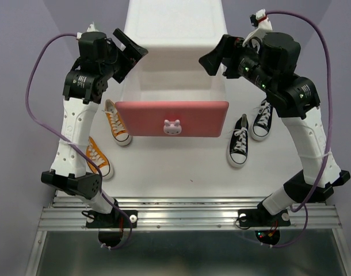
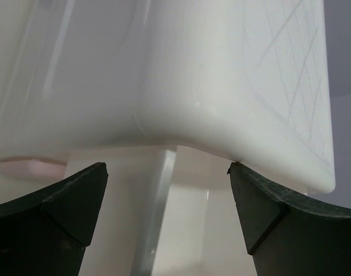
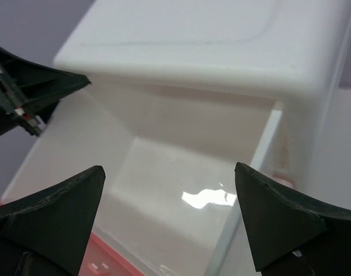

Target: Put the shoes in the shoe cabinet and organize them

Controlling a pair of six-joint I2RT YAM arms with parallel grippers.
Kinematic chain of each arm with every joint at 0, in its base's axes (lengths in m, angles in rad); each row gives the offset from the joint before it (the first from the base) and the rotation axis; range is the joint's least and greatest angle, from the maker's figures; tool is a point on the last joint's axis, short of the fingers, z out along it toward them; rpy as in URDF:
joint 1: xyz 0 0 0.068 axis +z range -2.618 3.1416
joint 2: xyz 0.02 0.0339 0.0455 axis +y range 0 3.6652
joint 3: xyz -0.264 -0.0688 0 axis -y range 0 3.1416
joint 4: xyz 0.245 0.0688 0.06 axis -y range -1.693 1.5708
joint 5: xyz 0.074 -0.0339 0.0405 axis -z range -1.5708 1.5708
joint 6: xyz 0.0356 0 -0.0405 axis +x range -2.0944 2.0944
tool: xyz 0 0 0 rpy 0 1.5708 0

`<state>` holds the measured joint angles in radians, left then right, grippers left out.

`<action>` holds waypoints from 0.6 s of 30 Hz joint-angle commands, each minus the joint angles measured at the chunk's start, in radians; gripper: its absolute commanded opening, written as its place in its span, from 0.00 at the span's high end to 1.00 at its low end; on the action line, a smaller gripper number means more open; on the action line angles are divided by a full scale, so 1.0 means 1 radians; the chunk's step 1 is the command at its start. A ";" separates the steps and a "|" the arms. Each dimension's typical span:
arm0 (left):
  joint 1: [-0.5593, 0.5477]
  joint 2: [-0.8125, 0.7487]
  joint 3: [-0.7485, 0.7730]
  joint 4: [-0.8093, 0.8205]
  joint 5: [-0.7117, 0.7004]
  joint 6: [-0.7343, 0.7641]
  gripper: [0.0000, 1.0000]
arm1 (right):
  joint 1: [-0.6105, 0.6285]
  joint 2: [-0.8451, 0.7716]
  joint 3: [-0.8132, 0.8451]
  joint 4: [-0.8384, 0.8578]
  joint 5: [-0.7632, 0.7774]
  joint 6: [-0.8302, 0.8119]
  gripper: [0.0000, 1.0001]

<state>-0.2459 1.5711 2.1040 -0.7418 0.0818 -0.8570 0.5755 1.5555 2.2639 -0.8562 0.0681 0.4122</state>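
Note:
The white shoe cabinet (image 1: 175,23) stands at the back centre. Its upper drawer is pulled out, showing the pink front (image 1: 193,118), a bunny knob (image 1: 172,126) and no shoes inside. Two orange shoes (image 1: 117,122) (image 1: 98,157) lie left of the drawer. Two black shoes (image 1: 239,141) (image 1: 262,119) lie right of it. My left gripper (image 1: 134,57) is open and empty at the drawer's back left corner, close to the cabinet (image 2: 221,86). My right gripper (image 1: 213,57) is open and empty over the drawer's back right, looking into the drawer (image 3: 175,190).
In the right wrist view the left gripper's fingers (image 3: 31,92) show across the drawer. The arms' bases stand on a metal rail (image 1: 187,215) at the near edge. Purple cables (image 1: 37,86) loop beside both arms.

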 commanded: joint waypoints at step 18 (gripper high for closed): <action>0.092 -0.290 0.007 0.052 -0.303 0.019 0.01 | -0.182 -0.072 -0.236 0.025 0.222 0.238 0.00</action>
<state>-0.2073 1.2407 2.1113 -0.6106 -0.1459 -0.8204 0.4808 1.4879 2.0857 -0.6632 0.3149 0.5312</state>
